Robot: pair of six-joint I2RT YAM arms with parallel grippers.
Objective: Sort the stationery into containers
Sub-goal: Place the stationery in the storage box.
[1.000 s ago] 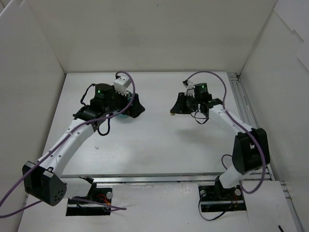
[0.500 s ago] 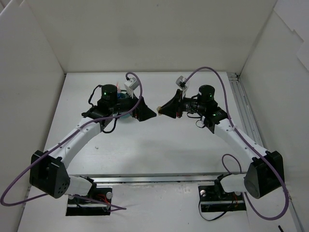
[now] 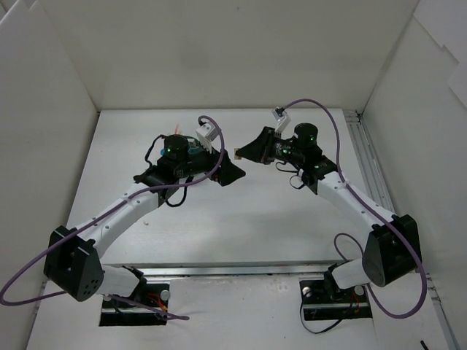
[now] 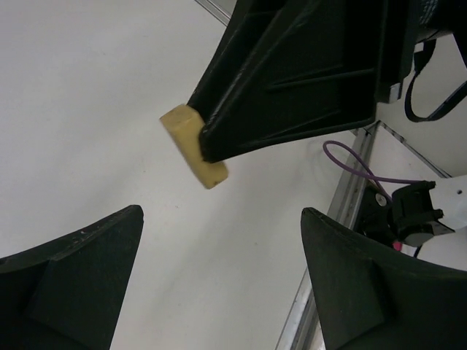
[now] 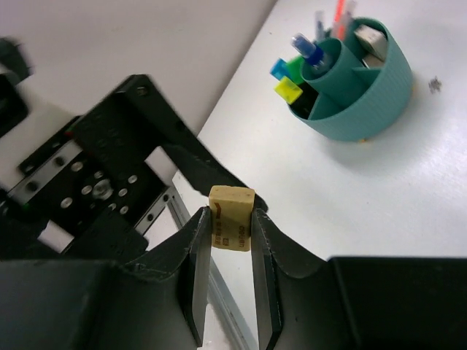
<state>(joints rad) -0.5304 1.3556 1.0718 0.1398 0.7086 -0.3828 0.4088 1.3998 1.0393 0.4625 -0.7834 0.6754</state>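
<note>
Listing item 1, tan eraser (image 4: 191, 142): pos? (clerk 1)
Pinched btwn tips of right pincer (image 5: 230, 222), held above bench (image 5: 408, 189), just in front of left pincer (image 4: 220, 240); that one spread wide, nothing btwn jaws (clerk 2)
Item 2? (clerk 1)
Teal tub (image 5: 379, 95) on bench; pens (image 5: 332, 14), highlighters (image 5: 288, 89) standing in its compartments (clerk 2)

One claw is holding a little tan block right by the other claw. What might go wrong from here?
The right claw pinches the tan eraser only at its very tips, so it may slip and drop. The open left claw is close beside it; the two might bump, or the left might close off-centre and knock the eraser loose.
</note>
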